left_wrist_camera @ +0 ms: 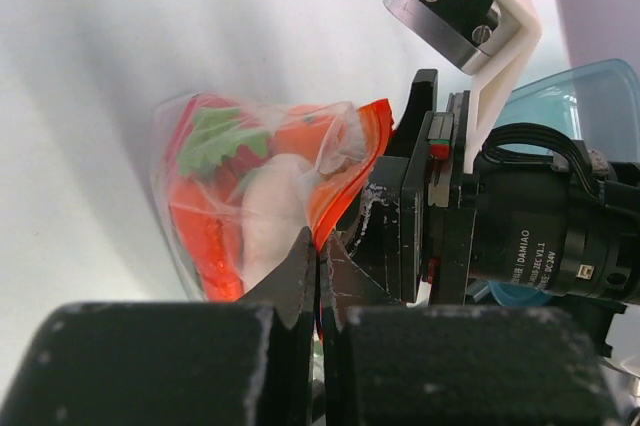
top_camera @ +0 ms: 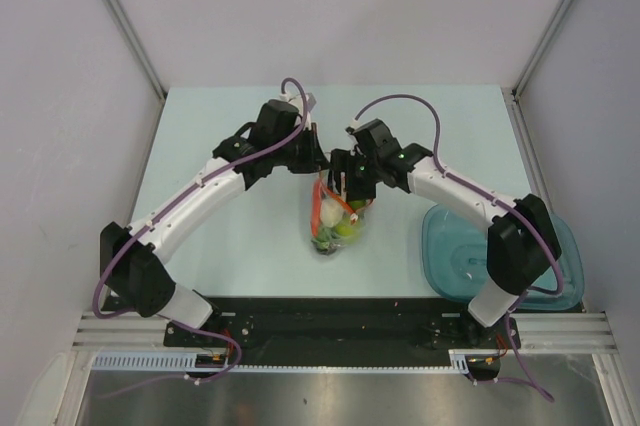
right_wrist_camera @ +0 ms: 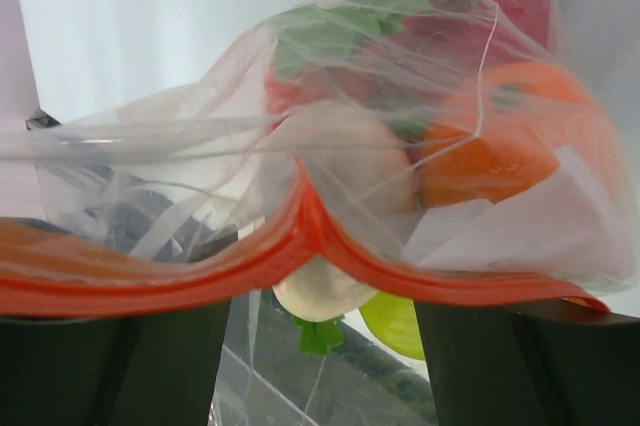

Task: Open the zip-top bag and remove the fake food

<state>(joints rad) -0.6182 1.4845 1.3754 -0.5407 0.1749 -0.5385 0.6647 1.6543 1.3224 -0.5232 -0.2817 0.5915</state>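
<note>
- Red-orange zip strip (right_wrist_camera: 300, 236) of the zip-top bag (top_camera: 338, 218) drapes across the spread right gripper (right_wrist_camera: 320, 351), running finger to finger.
- Opposite, the left gripper (left_wrist_camera: 318, 258) pinches the mouth edge; fake food (left_wrist_camera: 265, 206) sits inside, beyond both fingertips.

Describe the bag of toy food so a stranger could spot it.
On the pale green table, look near the middle: a small clear plastic zip-top bag stuffed with colourful toy produce. Unlike the teal translucent oval tray to its right, it is floppy, with a red-orange zip strip.
</note>
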